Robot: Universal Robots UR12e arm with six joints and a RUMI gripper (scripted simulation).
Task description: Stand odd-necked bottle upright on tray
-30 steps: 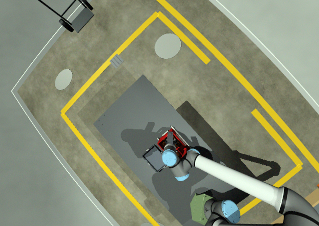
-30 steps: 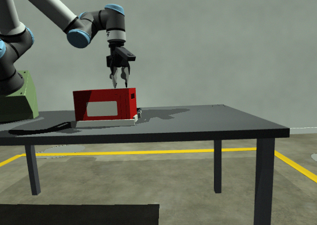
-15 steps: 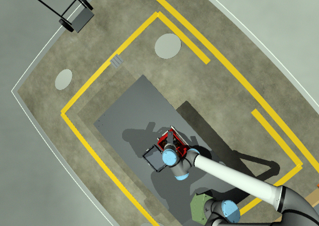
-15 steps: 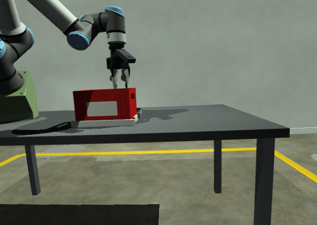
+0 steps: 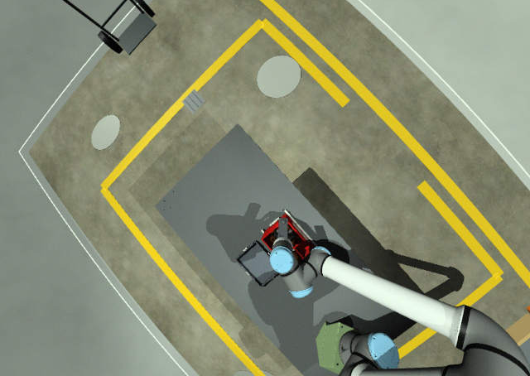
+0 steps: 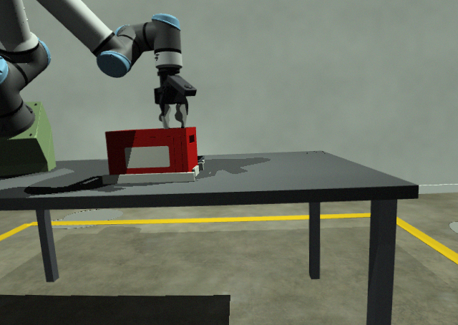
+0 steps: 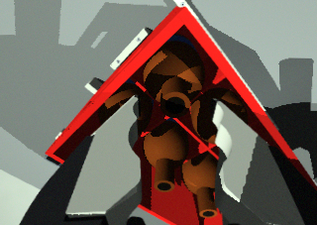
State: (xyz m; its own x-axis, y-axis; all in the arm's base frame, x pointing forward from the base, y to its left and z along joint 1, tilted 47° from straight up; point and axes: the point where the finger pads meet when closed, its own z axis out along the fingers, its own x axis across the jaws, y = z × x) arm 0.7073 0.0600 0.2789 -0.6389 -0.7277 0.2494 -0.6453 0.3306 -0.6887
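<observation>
The red crate (image 5: 266,236) (image 6: 147,138) (image 7: 119,81) stands on the table with brown bottles inside. In the wrist view one bottle (image 7: 170,66) is near the top corner, its neck opening between the fingertips. Two more, a lower left bottle (image 7: 164,148) and a lower right bottle (image 7: 197,177), show their necks. Others at the left and right are partly hidden by walls and fingers. I cannot tell which neck differs. My gripper (image 6: 174,126) (image 7: 174,98) is partly open and empty, its tips about level with the crate's rim. The black-rimmed tray (image 5: 250,272) lies beside the crate, bearing no bottle.
White rails (image 6: 159,177) (image 7: 130,49) run along the crate's outside at its base. Red dividers (image 7: 190,131) cross inside the crate. The arm covers part of the crate and tray from above. The green robot base (image 5: 331,346) (image 6: 27,151) stands at the table's end.
</observation>
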